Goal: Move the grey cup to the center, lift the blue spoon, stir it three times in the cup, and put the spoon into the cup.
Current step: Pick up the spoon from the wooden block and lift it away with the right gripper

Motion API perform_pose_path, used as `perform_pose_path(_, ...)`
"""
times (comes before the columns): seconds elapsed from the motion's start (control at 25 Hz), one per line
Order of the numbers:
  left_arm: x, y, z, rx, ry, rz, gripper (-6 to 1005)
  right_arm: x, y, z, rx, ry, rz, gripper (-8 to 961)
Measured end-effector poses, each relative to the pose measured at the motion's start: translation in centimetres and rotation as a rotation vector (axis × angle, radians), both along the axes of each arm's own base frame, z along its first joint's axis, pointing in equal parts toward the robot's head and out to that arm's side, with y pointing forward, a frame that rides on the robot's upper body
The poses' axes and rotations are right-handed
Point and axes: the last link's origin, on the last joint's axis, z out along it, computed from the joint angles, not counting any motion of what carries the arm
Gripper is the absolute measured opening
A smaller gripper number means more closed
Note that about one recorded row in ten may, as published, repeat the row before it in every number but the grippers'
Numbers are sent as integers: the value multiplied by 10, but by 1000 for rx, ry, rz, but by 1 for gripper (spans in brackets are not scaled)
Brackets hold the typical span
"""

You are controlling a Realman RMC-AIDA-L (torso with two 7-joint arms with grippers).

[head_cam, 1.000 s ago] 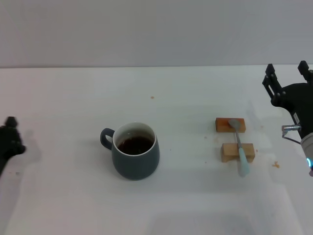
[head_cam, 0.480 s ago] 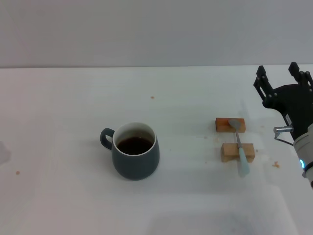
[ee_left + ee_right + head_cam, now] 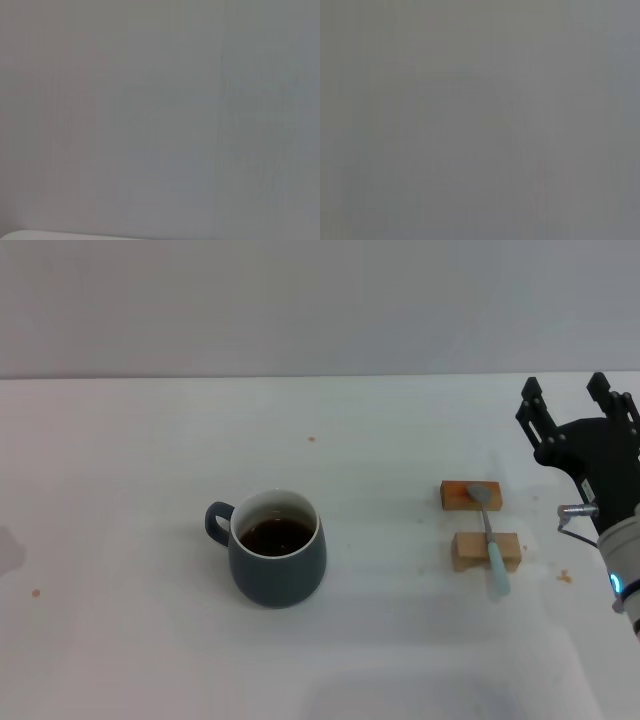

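White table (image 3: 150, 440) surface fills the head view, backed by a plain grey wall. You will find the grey cup (image 3: 277, 550) near the table's middle, slightly toward the left edge, upright, its handle pointing to the left edge, dark liquid inside. The blue spoon (image 3: 489, 538) lies well apart from it toward the right edge, bridging two wooden blocks (image 3: 486, 551); its long axis runs front to back, metal bowl on the far block, pale handle pointing to the front edge. The right gripper (image 3: 572, 400) hovers above the right edge, fingers spread and empty; over the last second it has edged inward toward the spoon. The left gripper, at the left edge a second ago, has left the view. Judge from this that the cup placement looks complete and the spoon pickup is next.

Left wrist view: only blank wall; the left gripper's state cannot be told.

Right wrist view: featureless grey; nothing identifiable.
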Motion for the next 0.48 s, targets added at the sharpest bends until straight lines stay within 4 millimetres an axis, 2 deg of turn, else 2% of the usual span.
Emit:
perform_pose_path(0.28, 1, 3, 0, -2, 4, -5, 3, -1, -9, -4, -16, 39, -21, 735)
perform_pose_path(0.48, 1, 3, 0, -5, 6, -3, 3, -3, -18, -14, -57, 72, -36, 735)
